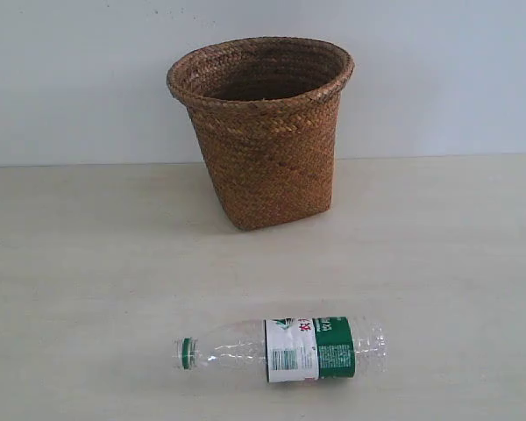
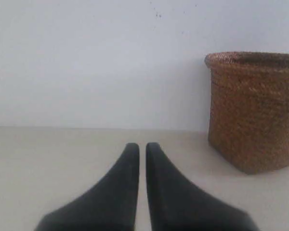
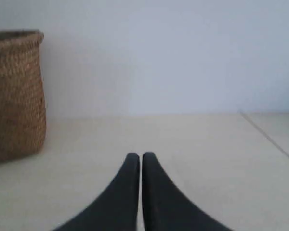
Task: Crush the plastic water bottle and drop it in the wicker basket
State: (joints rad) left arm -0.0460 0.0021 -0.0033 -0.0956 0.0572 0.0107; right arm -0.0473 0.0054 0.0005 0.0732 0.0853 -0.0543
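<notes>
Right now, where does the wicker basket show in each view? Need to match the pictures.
Exterior view: wicker basket upper centre, upright, fully in frame, behind the plastic water bottle.
Left wrist view: at the picture's right edge, partly cut off.
Right wrist view: at the picture's left edge, partly cut off.
Shared landmark: the line where the table meets the white wall, running behind the basket in all three.

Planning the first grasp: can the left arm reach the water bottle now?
Probably yes: the plastic water bottle lies on its side, well apart from the wicker basket. The left gripper is shut, so it must open first.
</notes>
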